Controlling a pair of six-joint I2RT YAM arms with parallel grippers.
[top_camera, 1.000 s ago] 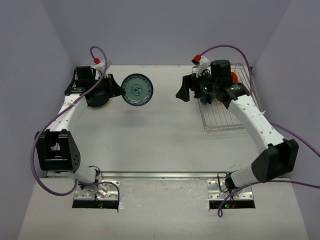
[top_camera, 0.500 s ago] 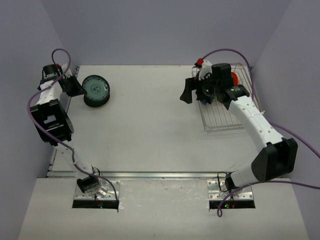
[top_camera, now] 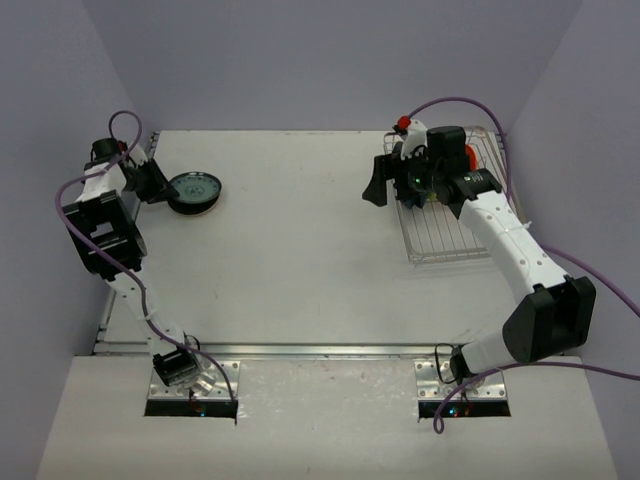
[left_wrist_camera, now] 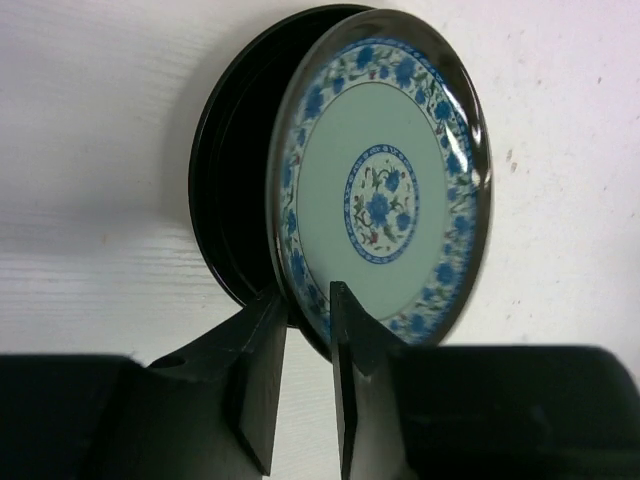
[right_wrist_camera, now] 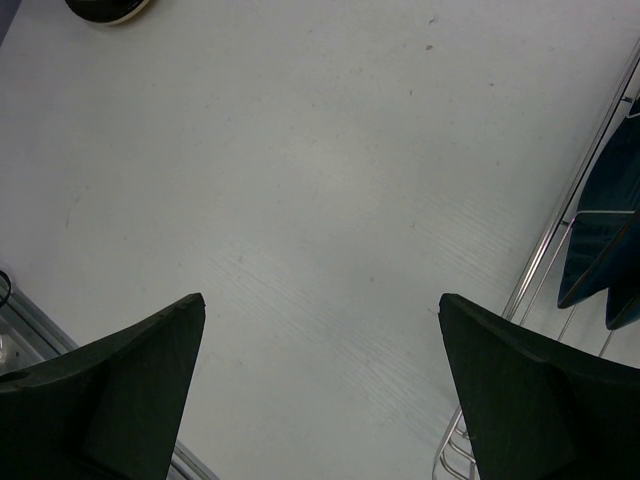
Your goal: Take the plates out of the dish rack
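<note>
A blue-flowered plate [left_wrist_camera: 385, 190] with a dark rim lies on a black plate [left_wrist_camera: 235, 200] at the table's far left [top_camera: 195, 190]. My left gripper [left_wrist_camera: 303, 300] straddles its near rim, the jaws slightly parted with a gap showing, so it is open. The wire dish rack [top_camera: 450, 235] stands at the far right. It holds an orange-red plate [top_camera: 468, 155] and a dark blue plate [right_wrist_camera: 600, 240] upright. My right gripper [top_camera: 380, 175] hovers wide open and empty just left of the rack's edge [right_wrist_camera: 560, 230].
The left arm's purple cable [top_camera: 70, 200] loops beside the table's left edge. Purple walls close in the table at the back and both sides. The black plate's edge [right_wrist_camera: 105, 8] shows at the top of the right wrist view.
The left arm carried the blue-flowered plate left and laid it down on the black plate. Its jaws have parted a little. The right arm has barely moved.
</note>
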